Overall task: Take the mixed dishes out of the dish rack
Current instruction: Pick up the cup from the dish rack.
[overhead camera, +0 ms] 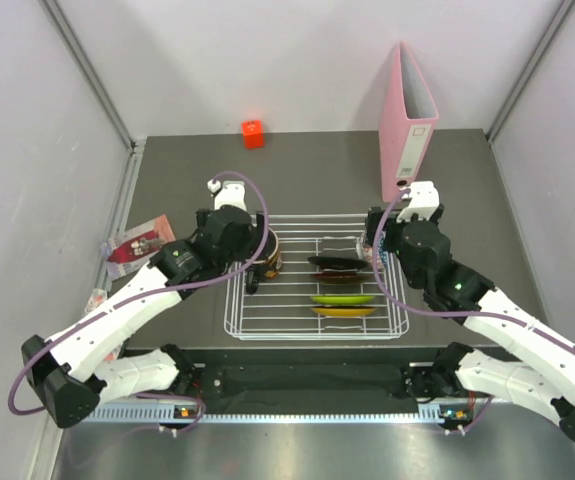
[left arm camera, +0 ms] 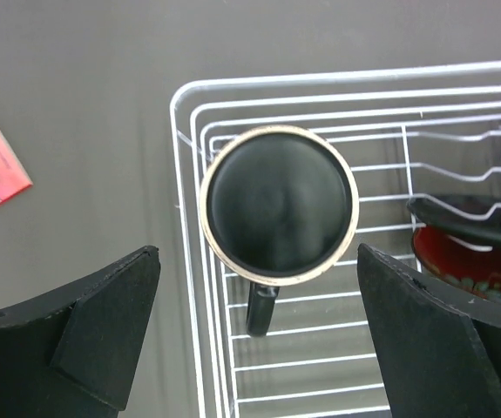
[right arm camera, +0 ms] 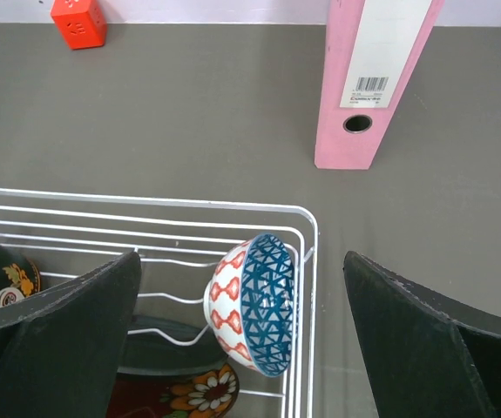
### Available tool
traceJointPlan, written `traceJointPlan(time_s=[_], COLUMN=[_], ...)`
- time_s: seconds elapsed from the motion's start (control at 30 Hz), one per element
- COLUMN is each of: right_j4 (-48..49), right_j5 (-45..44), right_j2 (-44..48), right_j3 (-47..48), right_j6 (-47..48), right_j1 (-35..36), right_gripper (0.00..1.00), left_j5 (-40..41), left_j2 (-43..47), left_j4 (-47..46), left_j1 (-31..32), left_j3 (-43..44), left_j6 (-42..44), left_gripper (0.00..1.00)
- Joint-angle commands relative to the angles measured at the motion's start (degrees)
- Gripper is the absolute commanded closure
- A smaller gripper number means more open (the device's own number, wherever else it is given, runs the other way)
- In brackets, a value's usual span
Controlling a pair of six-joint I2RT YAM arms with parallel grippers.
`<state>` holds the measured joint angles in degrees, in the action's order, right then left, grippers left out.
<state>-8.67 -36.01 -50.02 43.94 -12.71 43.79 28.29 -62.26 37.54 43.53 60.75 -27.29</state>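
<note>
Two arms work over a dark grey table [overhead camera: 187, 180], the left arm [overhead camera: 137, 300] and right arm [overhead camera: 497, 310] each reaching in from the near edge, elbows out to the sides and wrists tipped down over the far corners of the white wire dish rack [overhead camera: 277, 318]. The left jaws are spread wide on either side of the cup, gripping nothing. The right jaws are equally wide apart, with the bowl below and between them, and hold nothing either. The rack sits mid-table just ahead of the arm bases, with bare table to its left and behind it. A pink ring binder [overhead camera: 407, 130] stands upright near the rack's far right corner.

Four small plates stand on edge in the dividers on the rack's right half: black plate [overhead camera: 339, 262], dark red patterned plate [overhead camera: 339, 273], lime green plate [overhead camera: 344, 299] and gold patterned plate [overhead camera: 344, 311] nearest. The blue-white patterned bowl [right arm camera: 254, 305] rests on its edge against the rack's far right corner. The cup [left arm camera: 278, 205] stands upright in the far left corner. A red-and-white packet [overhead camera: 137, 245] lies left of the rack. An orange-red cube [overhead camera: 254, 133] sits by the far wall.
</note>
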Motion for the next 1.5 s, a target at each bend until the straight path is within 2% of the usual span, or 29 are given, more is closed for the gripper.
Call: traceJointPlan(time_s=[0.0, 0.1, 0.17, 0.23, 0.47, 0.8, 1.07, 1.47], right_j4=[-0.1, -0.3, -0.3, -0.5, -0.6, -0.6, -0.5, 1.5], right_j5=[-1.2, -1.3, -1.4, -1.6, -1.7, -1.5, -1.1, 0.1], right_j2=[0.6, 0.1, -0.1, -0.3, -0.3, -0.4, -0.3, 3.0], right_j3=[1.7, 1.4, 1.1, 0.9, 0.7, 0.6, 0.0, -1.8], right_j6=[-0.7, -0.8, -1.0, -1.1, -1.2, -1.4, -1.8, -2.1], right_j1=[0.9, 0.9, 1.0, 1.0, 0.9, 1.0, 1.0, 1.1], right_gripper=[0.0, 0.0, 0.0, 0.0, 0.0, 0.0, 0.0, 0.0], left_j5=[-3.4, -4.9, -6.3, -8.6, -12.2, -12.8, -13.5, -14.6], left_j2=[1.1, 0.9, 0.8, 0.5, 0.3, 0.5, -5.2, -9.6], left_j4=[-3.1, -3.3, -3.3, -3.3, -1.3, -5.5, -7.0, -11.2], left_j1=[0.0, 0.0, 0.0, 0.1, 0.0, 0.0, 0.0, 0.0], left_j3=[-1.9, -3.2, -4.1, -4.7, -7.4, -13.6, -13.8, -17.2], left_j6=[1.4, 2.8, 3.9, 4.9, 2.0, -0.6, -2.1, -3.6], left_gripper=[0.01, 0.03, 0.13, 0.19, 0.17, 0.2, 0.2, 0.27])
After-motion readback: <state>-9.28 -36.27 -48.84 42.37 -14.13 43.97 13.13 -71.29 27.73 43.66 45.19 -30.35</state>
